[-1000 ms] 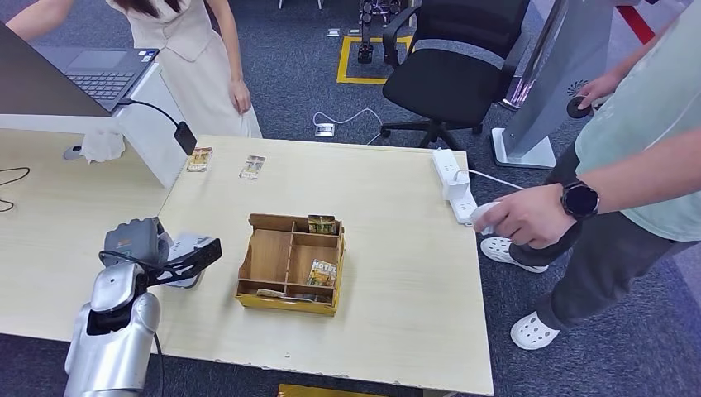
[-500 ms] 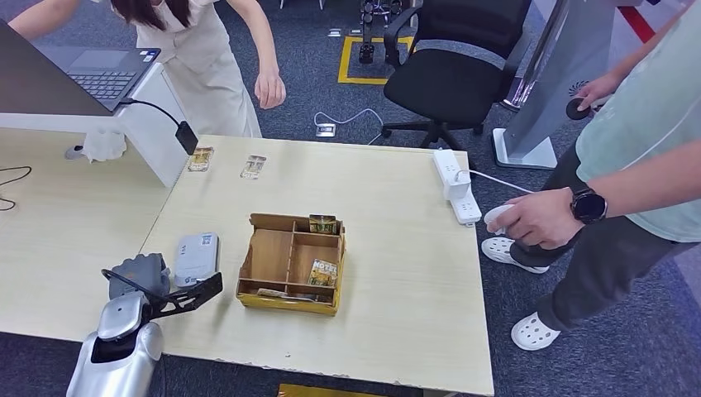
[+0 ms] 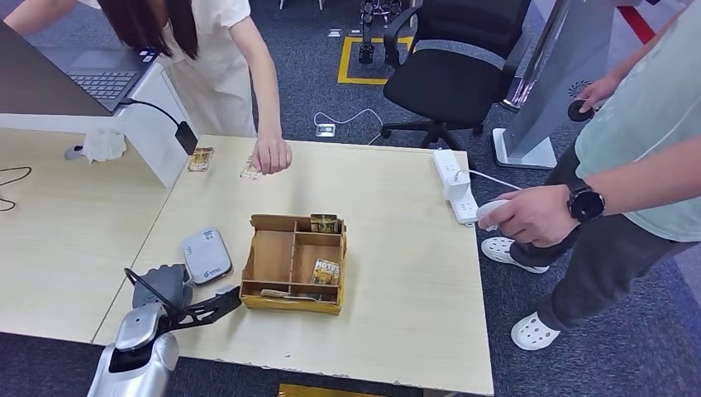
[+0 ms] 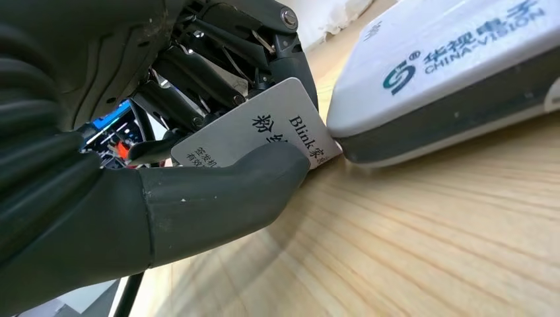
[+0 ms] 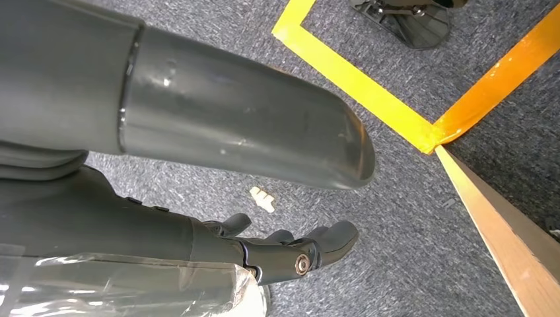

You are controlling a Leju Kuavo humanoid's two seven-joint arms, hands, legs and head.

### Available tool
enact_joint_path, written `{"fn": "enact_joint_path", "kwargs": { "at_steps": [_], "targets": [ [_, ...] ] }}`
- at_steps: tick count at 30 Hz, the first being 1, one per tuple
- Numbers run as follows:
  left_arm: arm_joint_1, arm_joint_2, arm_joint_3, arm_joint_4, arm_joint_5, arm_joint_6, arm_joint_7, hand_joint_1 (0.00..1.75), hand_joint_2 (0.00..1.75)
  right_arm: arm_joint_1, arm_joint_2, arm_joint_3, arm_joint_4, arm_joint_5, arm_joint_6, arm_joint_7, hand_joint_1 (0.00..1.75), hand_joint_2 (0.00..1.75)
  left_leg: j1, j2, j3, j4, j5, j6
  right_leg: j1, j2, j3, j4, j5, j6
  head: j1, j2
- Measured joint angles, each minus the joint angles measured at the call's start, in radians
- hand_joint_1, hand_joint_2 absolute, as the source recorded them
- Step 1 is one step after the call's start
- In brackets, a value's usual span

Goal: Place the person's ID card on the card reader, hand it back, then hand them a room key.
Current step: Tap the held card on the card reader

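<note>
L hand [image 3: 169, 291] has come back off the card reader [image 3: 207, 255] and dropped toward the near edge of the bench [image 3: 397, 331]; 1 s ago it sat over the reader, which now lies uncovered just beyond it. In the left wrist view the thumb [image 4: 218, 191] and dark fingers [image 4: 198, 72] pinch a white card [image 4: 277, 132] with printed text, its corner touching or just beside the reader's side, so the ID card looks to be in hand, off the reader. Judgement: the read step seems done and the hand-back comes next. Other change: the person in the light dress [image 3: 207, 50] has leaned in and put a hand [image 3: 271, 154] down on the far edge of the bench, onto or just beside the small packet [image 3: 250, 171] there; earlier that hand hung clear of the bench. So the receiver is at the far side, well apart from the L hand, and a long reach fwd is needed. R hand [image 5: 290, 251] hangs by the floor, fingers loosely curled, holding nothing. Counts: 1 reader, 1 card in hand, 1 cardboard divider tray [image 3: 291, 263] w/ approx 3 card-like items in its compartments (prob room keys, can't confirm), 2 small packets at far edge incl. one by the laptop stand [image 3: 199, 158], 1 power strip [image 3: 455, 184], 2 people; the second, in a green shirt [image 3: 653, 107], holds sth white beside the bench.
</note>
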Motion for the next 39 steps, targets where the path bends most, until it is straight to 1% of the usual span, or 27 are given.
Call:
{"fn": "enact_joint_path", "kwargs": {
  "at_steps": [6,12,21,35,39],
  "targets": [
    [-0.006,-0.012,0.016,0.005,0.000,0.014,-0.013,1.75,1.75,0.000,0.000,0.000,0.000,0.008,0.007,-0.002,0.00,0.00,0.000,0.000,0.000,0.000,0.000,0.000,0.000,0.000,0.000,0.000,0.000,0.000,0.000,0.000],
    [-0.018,-0.026,0.043,-0.012,0.000,0.004,-0.006,1.75,1.75,0.000,0.000,0.000,0.000,0.013,0.011,-0.007,0.00,0.00,0.000,0.000,0.001,0.000,0.000,0.000,0.000,0.000,0.000,0.000,0.000,0.000,0.000,0.000],
    [-0.041,-0.026,0.062,-0.049,0.000,0.005,-0.005,1.75,1.75,0.000,0.000,0.000,0.000,0.018,0.011,-0.015,0.00,0.00,0.000,0.000,0.001,0.000,0.000,0.000,0.000,0.000,0.000,0.000,0.000,0.000,0.000,0.000],
    [-0.043,-0.026,0.067,-0.063,0.000,0.007,-0.006,1.75,1.75,0.001,0.000,0.000,0.000,0.020,0.011,-0.016,0.00,0.00,0.000,0.000,0.000,0.000,0.000,0.000,0.000,0.000,0.000,0.000,0.000,0.000,0.000,0.000],
    [-0.053,-0.027,0.077,-0.074,0.000,0.008,-0.020,1.75,1.75,0.000,0.000,0.000,0.001,0.026,0.012,-0.019,0.00,0.00,0.000,0.000,0.000,0.000,0.000,0.000,0.000,0.000,0.000,0.000,0.000,0.000,0.000,0.000]
  ]
}}
